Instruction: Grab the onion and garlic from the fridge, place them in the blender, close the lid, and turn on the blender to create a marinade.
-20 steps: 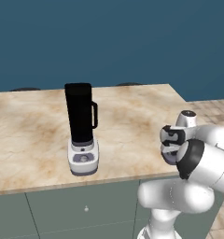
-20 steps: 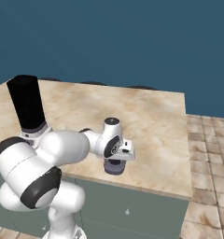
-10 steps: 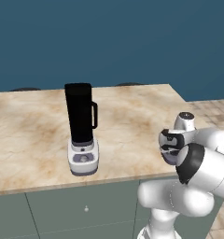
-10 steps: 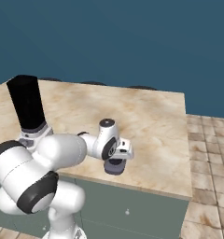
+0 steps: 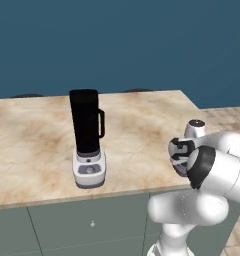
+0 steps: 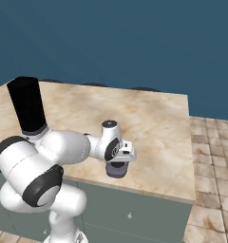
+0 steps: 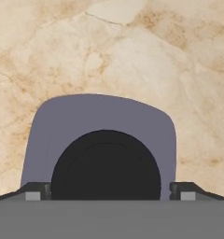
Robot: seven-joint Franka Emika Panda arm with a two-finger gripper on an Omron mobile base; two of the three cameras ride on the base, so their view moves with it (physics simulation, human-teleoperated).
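The lid point(image 7: 104, 116), a grey-lilac disc with a dark round centre, lies flat on the marble counter point(image 6: 154, 123) near its front edge. My gripper point(image 7: 110, 191) hangs straight over it, open, with one fingertip on each side of the dark centre. From the right base view the gripper point(image 6: 118, 161) sits just above the lid point(image 6: 117, 172). The blender point(image 5: 87, 130), a tall black jar on a white-grey base, stands apart to the left and also appears as the blender point(image 6: 28, 107) behind my arm. Onion, garlic and fridge are out of view.
The counter's front edge point(image 5: 117, 192) runs just below the lid, with grey cabinet fronts point(image 5: 92, 222) under it. Tiled floor point(image 6: 213, 156) lies past the counter's right end. Bare marble stretches between blender and lid.
The hand has shifted only slightly above the lid. Lid and blender stand where they were.
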